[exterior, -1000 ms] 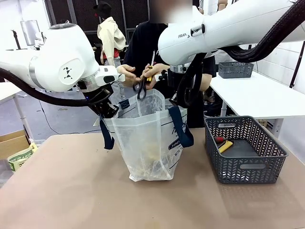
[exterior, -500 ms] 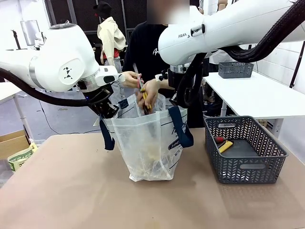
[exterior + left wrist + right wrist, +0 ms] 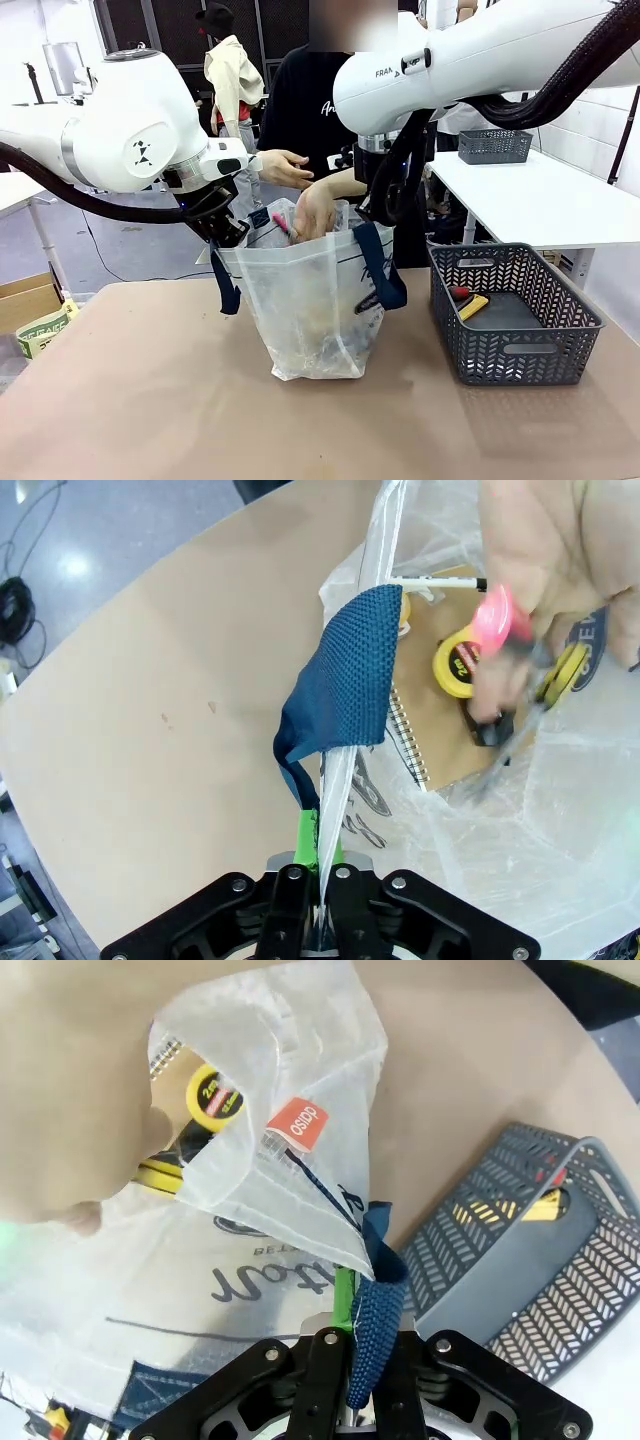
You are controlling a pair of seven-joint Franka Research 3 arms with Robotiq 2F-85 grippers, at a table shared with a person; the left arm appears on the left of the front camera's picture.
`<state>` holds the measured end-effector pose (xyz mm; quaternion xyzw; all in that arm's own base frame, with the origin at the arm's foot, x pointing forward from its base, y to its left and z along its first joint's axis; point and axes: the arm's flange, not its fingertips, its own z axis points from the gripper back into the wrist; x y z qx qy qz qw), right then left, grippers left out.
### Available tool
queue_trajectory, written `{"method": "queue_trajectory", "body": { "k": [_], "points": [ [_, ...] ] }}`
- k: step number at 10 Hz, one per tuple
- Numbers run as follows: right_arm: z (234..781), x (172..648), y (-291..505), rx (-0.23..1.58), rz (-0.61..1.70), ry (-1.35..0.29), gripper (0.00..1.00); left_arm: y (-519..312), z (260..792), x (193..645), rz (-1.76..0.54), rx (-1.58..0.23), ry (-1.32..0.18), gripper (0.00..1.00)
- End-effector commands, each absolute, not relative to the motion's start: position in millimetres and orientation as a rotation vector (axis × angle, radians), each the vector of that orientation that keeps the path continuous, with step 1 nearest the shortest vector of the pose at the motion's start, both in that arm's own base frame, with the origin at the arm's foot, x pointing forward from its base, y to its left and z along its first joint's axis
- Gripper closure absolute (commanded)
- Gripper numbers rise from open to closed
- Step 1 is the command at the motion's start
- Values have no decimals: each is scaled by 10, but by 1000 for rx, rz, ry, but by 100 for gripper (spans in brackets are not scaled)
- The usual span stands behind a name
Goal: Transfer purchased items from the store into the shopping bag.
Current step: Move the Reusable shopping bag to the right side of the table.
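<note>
The translucent shopping bag [image 3: 300,300] stands mid-table, held open from both sides. My left gripper [image 3: 222,228] [image 3: 320,865] is shut on its left rim by the navy strap [image 3: 345,670]. On the right rim and strap, my right gripper [image 3: 378,212] [image 3: 352,1320] is shut too. A person's hand [image 3: 315,208] dips into the bag's mouth with a pink-handled tool [image 3: 495,620], blurred. Inside lie a yellow tape measure [image 3: 458,665] [image 3: 215,1097] and a spiral notebook [image 3: 440,740]. The dark grey store basket [image 3: 515,330] [image 3: 520,1250] sits to the right, with red and yellow items [image 3: 468,300] in it.
The brown table [image 3: 150,400] has free room to the left and in front of the bag. A cardboard box [image 3: 25,295] stands off the table's left edge. A white table [image 3: 540,200] with another grey basket [image 3: 495,145] is at the back right.
The person's hand came down from above the bag into its mouth, carrying the tool. Both arms stayed where they were, still holding the bag.
</note>
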<state>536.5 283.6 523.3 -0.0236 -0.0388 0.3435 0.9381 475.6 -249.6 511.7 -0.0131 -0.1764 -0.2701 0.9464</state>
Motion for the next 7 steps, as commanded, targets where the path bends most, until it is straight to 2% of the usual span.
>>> {"method": "queue_trajectory", "body": {
  "k": [1,7],
  "points": [
    [5259,5378,2838,-32,682,-68,100,-2494,5117,4756,-550,-26,-359,100],
    [5251,5370,2831,-7,749,-100,100,-2494,5117,4756,-550,-26,-359,100]
  ]
}}
